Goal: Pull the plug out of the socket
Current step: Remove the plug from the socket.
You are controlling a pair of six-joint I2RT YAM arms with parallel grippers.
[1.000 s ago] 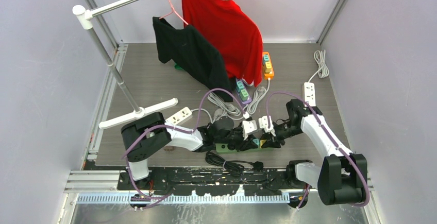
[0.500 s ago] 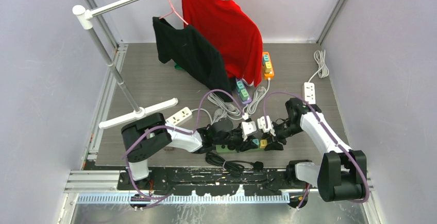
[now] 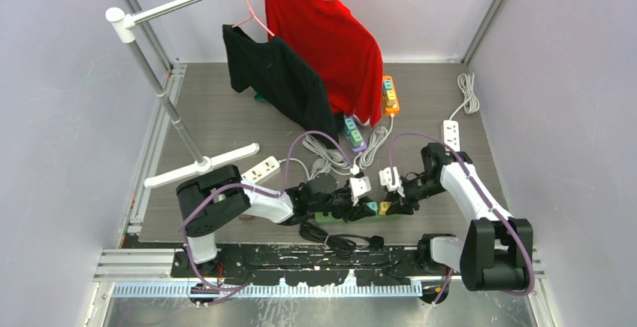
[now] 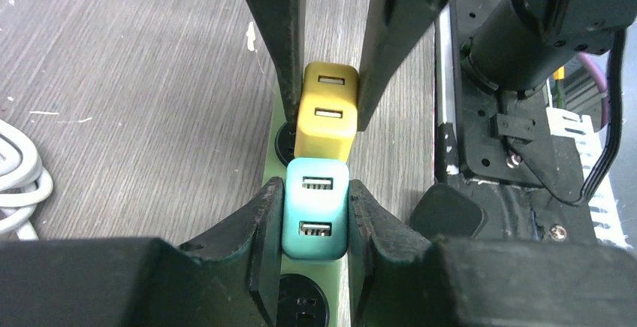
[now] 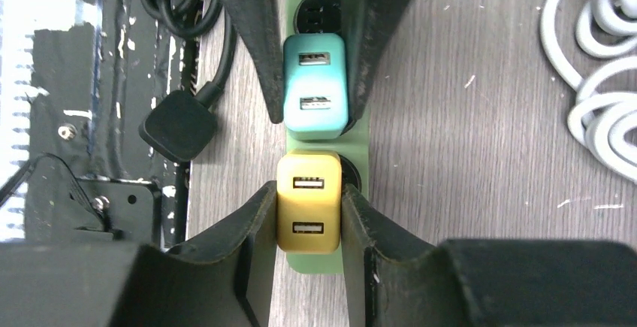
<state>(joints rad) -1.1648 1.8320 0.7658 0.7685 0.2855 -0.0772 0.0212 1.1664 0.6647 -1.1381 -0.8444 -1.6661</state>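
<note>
your right gripper (image 5: 308, 208) was closed on the yellow plug (image 5: 308, 188) in the green strip (image 5: 316, 265), your left gripper (image 4: 315, 220) on the teal plug (image 4: 315, 192) beside it; you needed a straight pull upward.

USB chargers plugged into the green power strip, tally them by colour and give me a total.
Teal charger: 1
Yellow charger: 1
Total: 2
</note>
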